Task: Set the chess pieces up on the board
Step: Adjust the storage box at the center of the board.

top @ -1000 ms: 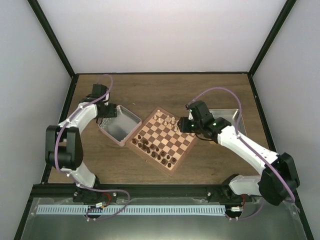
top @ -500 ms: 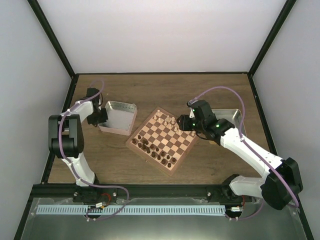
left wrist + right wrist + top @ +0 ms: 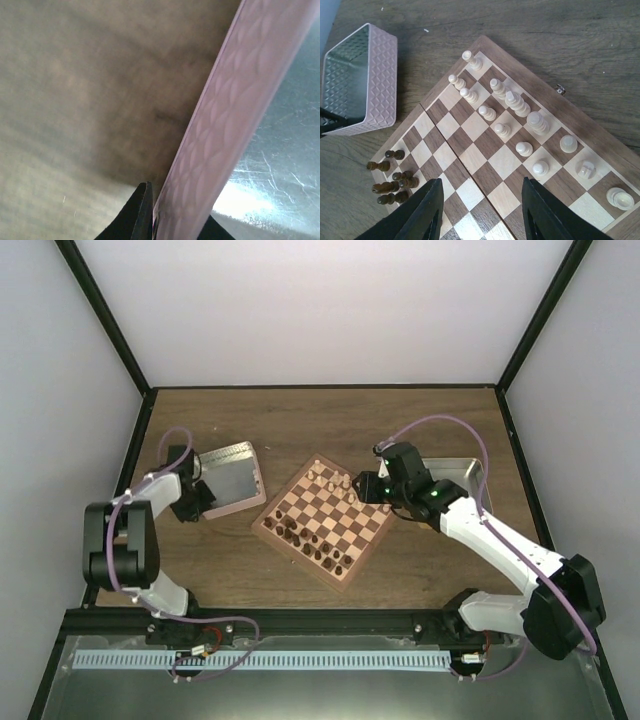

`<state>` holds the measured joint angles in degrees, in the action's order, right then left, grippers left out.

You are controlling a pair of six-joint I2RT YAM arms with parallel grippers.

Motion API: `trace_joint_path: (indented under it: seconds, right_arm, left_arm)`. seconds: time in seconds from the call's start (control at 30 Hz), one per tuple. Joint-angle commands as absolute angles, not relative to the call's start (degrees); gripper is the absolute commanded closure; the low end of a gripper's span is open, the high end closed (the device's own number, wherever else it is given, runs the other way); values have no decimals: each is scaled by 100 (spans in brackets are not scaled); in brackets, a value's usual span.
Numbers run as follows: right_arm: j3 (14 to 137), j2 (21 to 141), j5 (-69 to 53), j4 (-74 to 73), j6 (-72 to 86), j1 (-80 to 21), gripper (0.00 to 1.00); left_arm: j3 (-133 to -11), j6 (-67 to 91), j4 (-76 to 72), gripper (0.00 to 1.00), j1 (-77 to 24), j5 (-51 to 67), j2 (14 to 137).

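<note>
The board (image 3: 325,522) lies turned like a diamond at mid-table. Several light chess pieces (image 3: 330,478) stand along its far edge, and in the right wrist view the same chess pieces (image 3: 517,107) run in two rows across the board (image 3: 470,150). Dark pieces (image 3: 390,182) cluster at its left corner, some lying down. My right gripper (image 3: 482,210) hovers open above the board's middle squares, holding nothing. My left gripper (image 3: 190,495) is shut on the wall of the left metal tray (image 3: 228,478). Up close, its dark finger (image 3: 142,215) presses the embossed tray wall (image 3: 235,110).
The left tray (image 3: 360,80) stands upright just left of the board. A second silver tray (image 3: 455,475) sits behind my right arm, right of the board. Black frame posts and white walls enclose the table.
My left gripper closed on the tray's wall and swung it left, turning the tray. My right gripper stayed almost still over the board.
</note>
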<state>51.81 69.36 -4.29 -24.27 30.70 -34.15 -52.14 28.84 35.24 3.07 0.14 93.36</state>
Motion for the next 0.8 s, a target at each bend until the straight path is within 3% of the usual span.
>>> trace_joint_path:
  seconds: [0.0, 0.27, 0.5, 0.6, 0.77]
  right_arm:
    - [5093, 6855, -496, -2304, 3110, -3410, 55]
    - [5047, 6844, -523, -2246, 3110, -3411, 55]
    - [5013, 6806, -522, -2242, 3118, -3411, 55]
    - [5010, 6770, -501, -2250, 3107, -3415, 55]
    - [5024, 6858, -520, -2200, 3134, -3410, 55]
  left_arm:
    - [-4580, 4154, 3097, 87, 333, 427, 8597]
    - [-4192, 4880, 2905, 76, 333, 493, 7843]
    - [-4516, 4339, 3332, 57, 330, -134, 7850]
    - [-4872, 3737, 3569, 56, 325, -536, 7660]
    - [-5375, 2942, 3532, 53, 188, 47, 7561]
